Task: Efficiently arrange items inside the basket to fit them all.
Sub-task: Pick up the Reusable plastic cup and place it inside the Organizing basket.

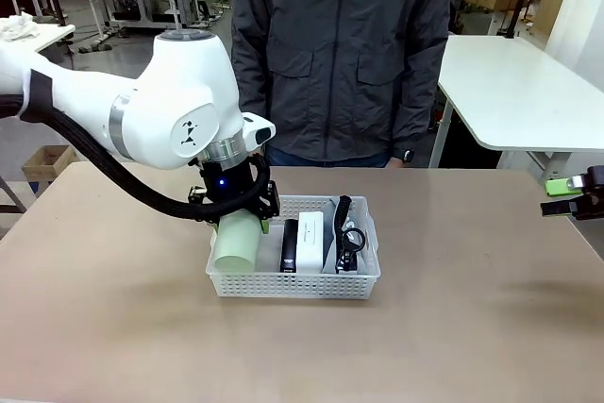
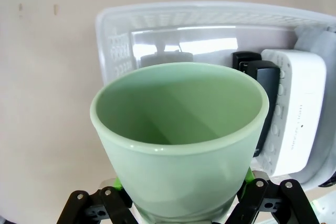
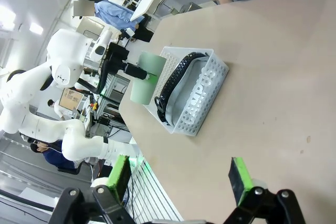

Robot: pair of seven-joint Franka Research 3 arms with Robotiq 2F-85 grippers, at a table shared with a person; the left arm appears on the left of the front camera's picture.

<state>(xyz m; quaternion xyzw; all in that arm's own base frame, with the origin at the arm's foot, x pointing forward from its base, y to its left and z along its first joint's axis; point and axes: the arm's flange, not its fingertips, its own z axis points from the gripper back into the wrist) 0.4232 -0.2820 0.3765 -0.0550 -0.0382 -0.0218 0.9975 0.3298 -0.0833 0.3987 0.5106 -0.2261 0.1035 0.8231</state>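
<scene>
While hidden frontally, pouch point(image 3: 202, 88) lettering faces right wrist.

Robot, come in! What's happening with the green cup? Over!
Left end effector shut on pale green cup, over white lattice basket. Right end effector open, off aside. Nothing blocking.

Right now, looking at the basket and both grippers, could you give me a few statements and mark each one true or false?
1. The left gripper holds the pale green cup. True.
2. The right gripper grips the black stapler. False: it is open and empty, away from the basket.
3. The small white box lies in the basket beside the stapler. True.
4. The grey pouch lies on the table outside the basket. False: it is inside.
</scene>
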